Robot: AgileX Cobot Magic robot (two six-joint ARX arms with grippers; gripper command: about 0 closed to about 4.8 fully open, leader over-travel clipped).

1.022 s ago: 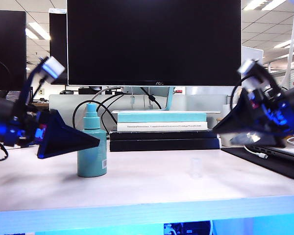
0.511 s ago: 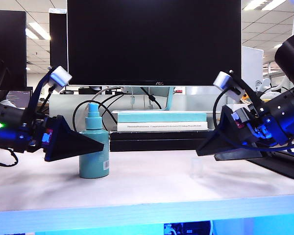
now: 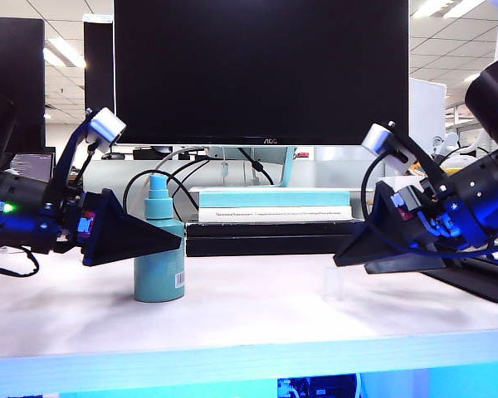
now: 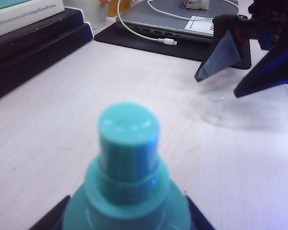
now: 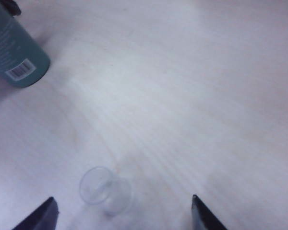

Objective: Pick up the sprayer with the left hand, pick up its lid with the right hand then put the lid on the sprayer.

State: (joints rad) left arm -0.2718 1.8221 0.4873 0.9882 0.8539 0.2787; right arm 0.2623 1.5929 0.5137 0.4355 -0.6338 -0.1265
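Observation:
The teal sprayer (image 3: 158, 264) stands upright on the pale table, its stepped nozzle (image 4: 128, 132) bare. My left gripper (image 3: 176, 240) reaches in from the left and is shut on the sprayer's upper body, with a black finger pressed against each side of it (image 4: 127, 211). The clear lid (image 3: 333, 283) stands on the table to the right, apart from the sprayer, and shows faintly in the left wrist view (image 4: 213, 108). My right gripper (image 3: 339, 259) hovers just above and right of the lid. It is open, its fingertips spread wide on either side of the lid (image 5: 105, 191), touching nothing.
Behind the sprayer a stack of books (image 3: 274, 220) sits under a large black monitor (image 3: 261, 70), with cables looping down. A laptop on a black mat (image 3: 473, 269) lies at the right. The table's front edge (image 3: 249, 352) is close to the camera.
My left gripper slid right around the sprayer and closed on it. My right gripper swung left and down to just above the lid, still open.

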